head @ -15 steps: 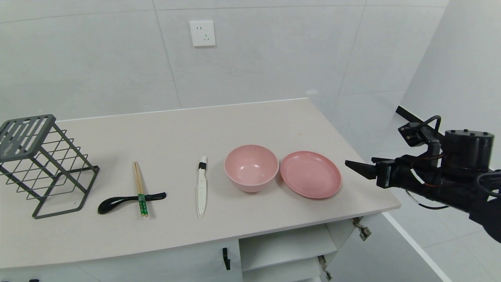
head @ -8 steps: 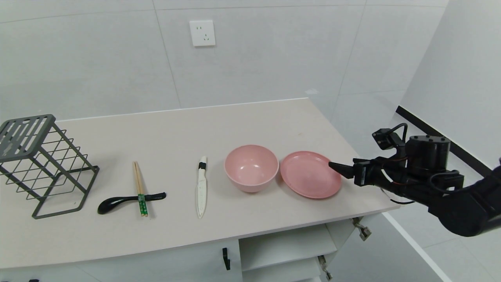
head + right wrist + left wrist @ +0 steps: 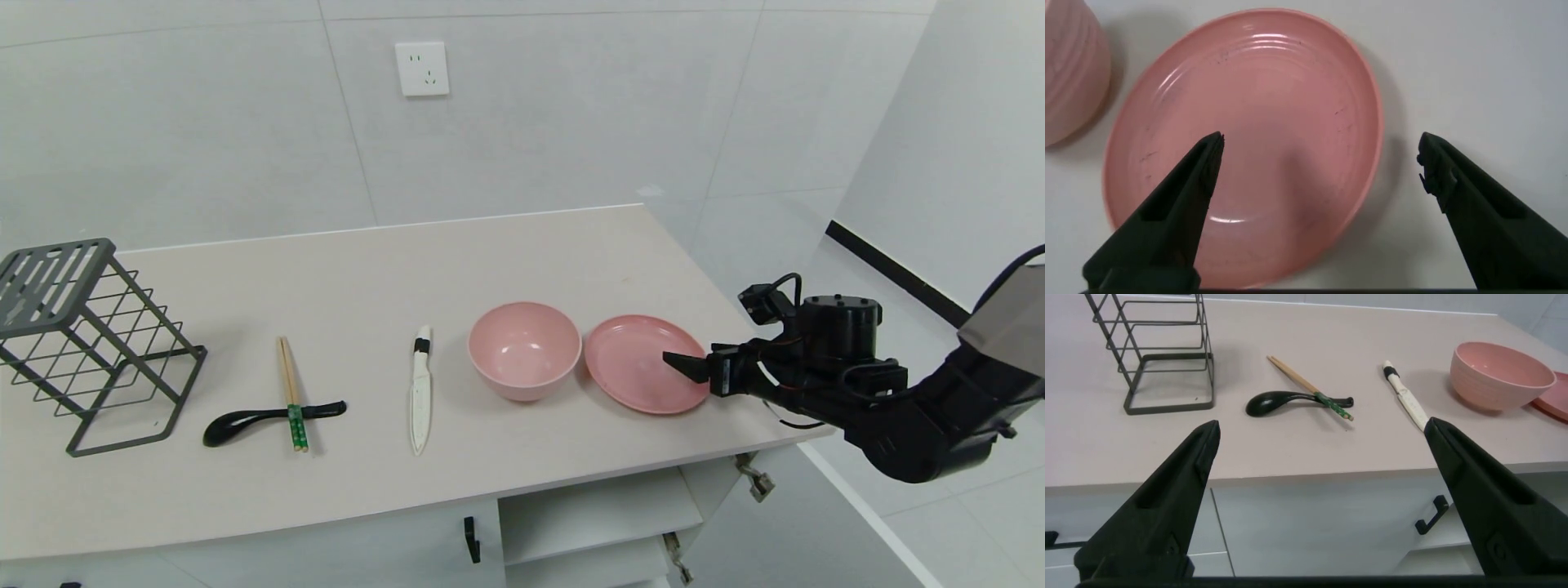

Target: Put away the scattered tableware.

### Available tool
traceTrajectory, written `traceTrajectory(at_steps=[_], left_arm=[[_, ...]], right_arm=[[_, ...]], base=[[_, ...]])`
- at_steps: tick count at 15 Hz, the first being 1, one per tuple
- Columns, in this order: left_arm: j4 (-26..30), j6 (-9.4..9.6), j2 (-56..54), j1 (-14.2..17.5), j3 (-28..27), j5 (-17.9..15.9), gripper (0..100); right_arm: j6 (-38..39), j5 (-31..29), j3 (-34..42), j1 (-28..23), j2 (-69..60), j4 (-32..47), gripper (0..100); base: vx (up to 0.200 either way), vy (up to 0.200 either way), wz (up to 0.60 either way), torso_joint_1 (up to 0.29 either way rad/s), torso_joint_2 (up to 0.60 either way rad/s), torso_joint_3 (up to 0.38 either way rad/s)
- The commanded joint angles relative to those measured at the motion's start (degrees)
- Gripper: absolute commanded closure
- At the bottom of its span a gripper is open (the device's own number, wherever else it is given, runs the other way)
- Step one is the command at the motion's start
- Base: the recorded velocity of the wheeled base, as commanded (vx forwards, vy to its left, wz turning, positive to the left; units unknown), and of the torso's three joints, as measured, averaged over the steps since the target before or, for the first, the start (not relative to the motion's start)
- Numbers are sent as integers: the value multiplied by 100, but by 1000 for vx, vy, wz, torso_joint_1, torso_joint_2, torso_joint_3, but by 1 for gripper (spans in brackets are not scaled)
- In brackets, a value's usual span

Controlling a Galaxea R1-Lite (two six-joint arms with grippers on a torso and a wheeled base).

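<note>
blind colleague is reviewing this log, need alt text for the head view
The right gripper hangs over the right rim of a pink plate on a pale counter. To its left lie a pink bowl, a white knife, chopsticks across a black spoon, and a dark wire rack.

Right end effector (image 3: 684, 366) has travelled left. One second ago it was out past the right edge of the surface (image 3: 457, 261). Half a second ago its tip was at the pink plate's (image 3: 633, 359) right rim. The tip is now over the plate's right part and lower in the head view. The arm has followed in behind. Contact with the plate uncertain; probably hovering.
</note>
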Motion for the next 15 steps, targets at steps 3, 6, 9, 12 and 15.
traceTrajectory(at_steps=[3, 6, 9, 12, 15], left_arm=[[-4, 1, 7, 0, 0, 10, 0], [-4, 1, 7, 0, 0, 1, 0], [-4, 1, 7, 0, 0, 1, 0], [-4, 1, 7, 0, 0, 10, 0], [-4, -17, 7, 0, 0, 10, 0]], right_arm=[[10, 21, -54, 105, 152, -5, 0], [10, 12, -72, 263, 170, -5, 0], [10, 3, -98, 289, 223, -13, 0], [10, -32, -212, 254, 354, 22, 100], [10, -401, -221, 236, 486, 31, 100]], base=[[0, 0, 0, 0, 0, 0], [0, 0, 0, 0, 0, 0], [0, 0, 0, 0, 0, 0], [0, 0, 0, 0, 0, 0], [0, 0, 0, 0, 0, 0]])
